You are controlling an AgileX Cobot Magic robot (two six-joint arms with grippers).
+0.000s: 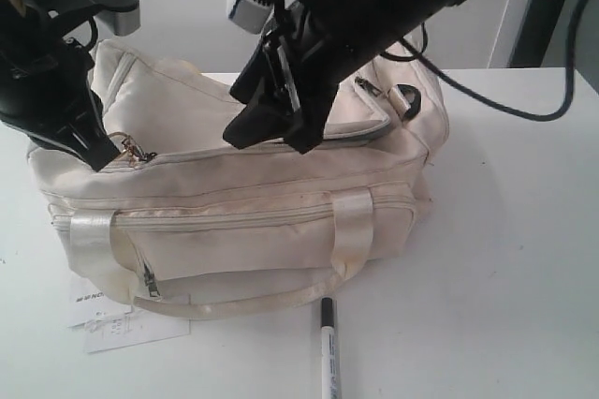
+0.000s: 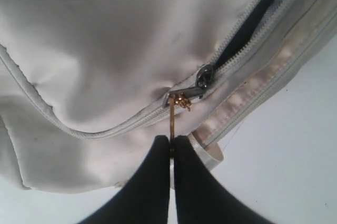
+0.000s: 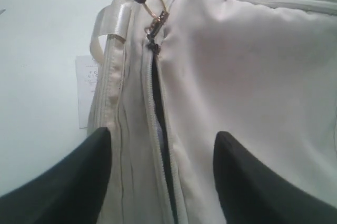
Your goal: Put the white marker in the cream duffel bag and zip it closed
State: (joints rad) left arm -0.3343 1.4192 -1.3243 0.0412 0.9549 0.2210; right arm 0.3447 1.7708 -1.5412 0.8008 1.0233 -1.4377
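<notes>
Finding: white marker (image 1: 328, 347) lies on table (image 1: 505, 258) at six o'clock of cream duffel bag (image 1: 234, 202), outside it; left claw (image 2: 172, 150) pinches zip pull (image 2: 174, 113); right claw (image 3: 162, 135) spread above zip slot (image 3: 158, 108). Advise: tension pull, widen slot before fetching.

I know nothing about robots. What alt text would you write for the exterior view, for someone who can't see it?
A cream duffel bag sits on a white table, with a white marker lying on the table beside it. The left arm's fingers pinch its zipper pull; the right arm's fingers hang open above the bag.
</notes>
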